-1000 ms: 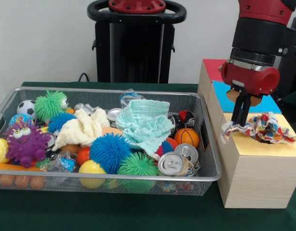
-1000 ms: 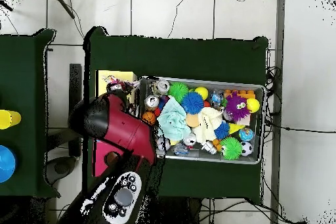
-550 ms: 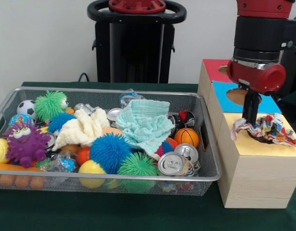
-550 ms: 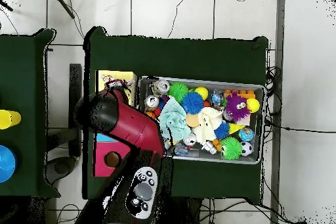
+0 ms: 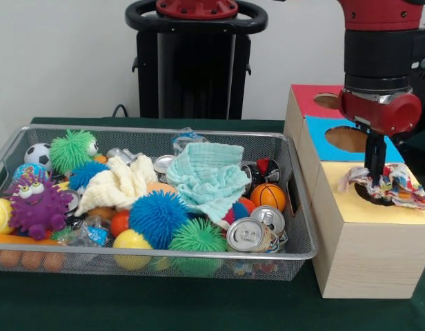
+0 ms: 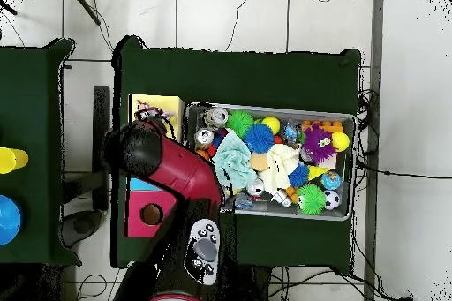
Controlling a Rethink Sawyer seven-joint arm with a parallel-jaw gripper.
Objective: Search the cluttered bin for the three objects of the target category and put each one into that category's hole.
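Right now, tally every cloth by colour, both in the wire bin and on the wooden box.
Mint green cloth: 1
Cream cloth: 1
Multicoloured cloth: 1
Total: 3

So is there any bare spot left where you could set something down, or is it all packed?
The wire bin is packed edge to edge with balls, cans and cloths. Free room: the green table strip in front of the bin, and the wooden box's yellow panel near its front edge. The multicolored cloth and the gripper crowd the yellow hole.
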